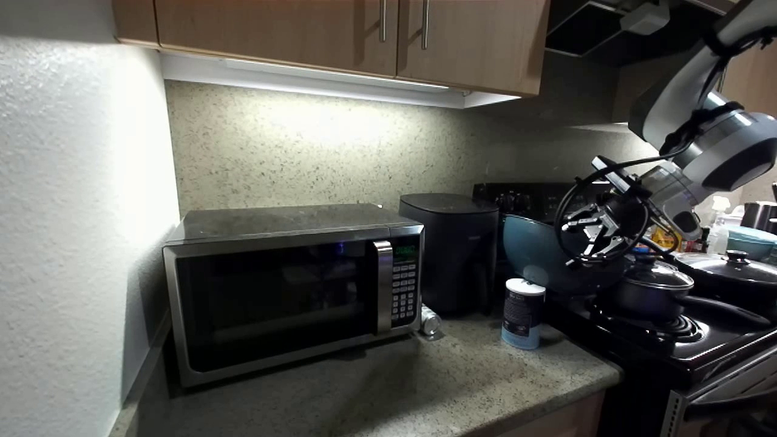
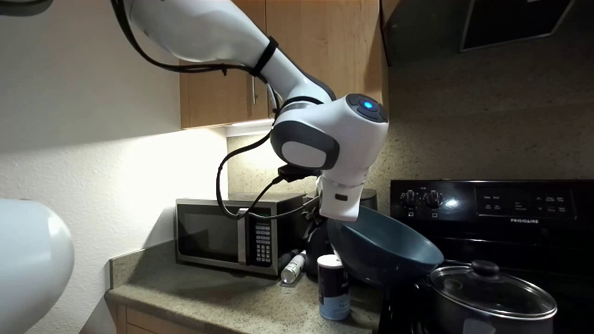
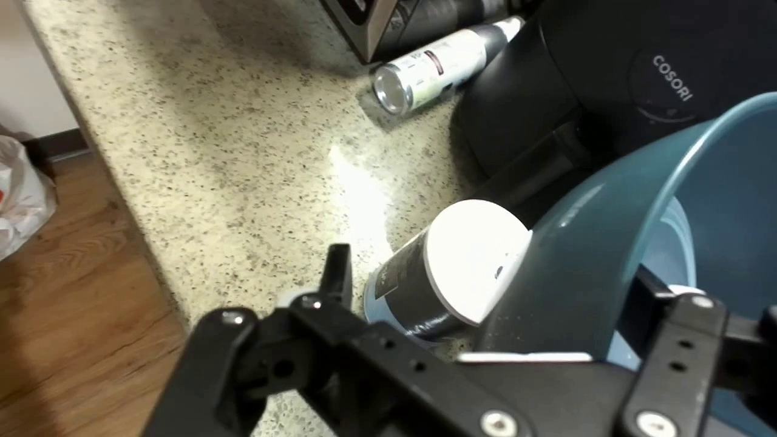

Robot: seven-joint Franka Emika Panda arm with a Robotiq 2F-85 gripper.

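My gripper is open and empty in an exterior view, in front of the tilted blue bowl. In the wrist view the open fingers of the gripper appear on either side of the bowl's wall; whether they touch it I cannot tell. A dark and light-blue salt canister with a white lid stands upright beside the bowl, partly hidden by it. The canister also shows in both exterior views. The bowl also shows in an exterior view, where the arm hides the gripper.
A microwave stands on the counter near the wall. A black air fryer stands beside it. A spray can lies on its side between them. A lidded pot and a lidded pan sit on the stove.
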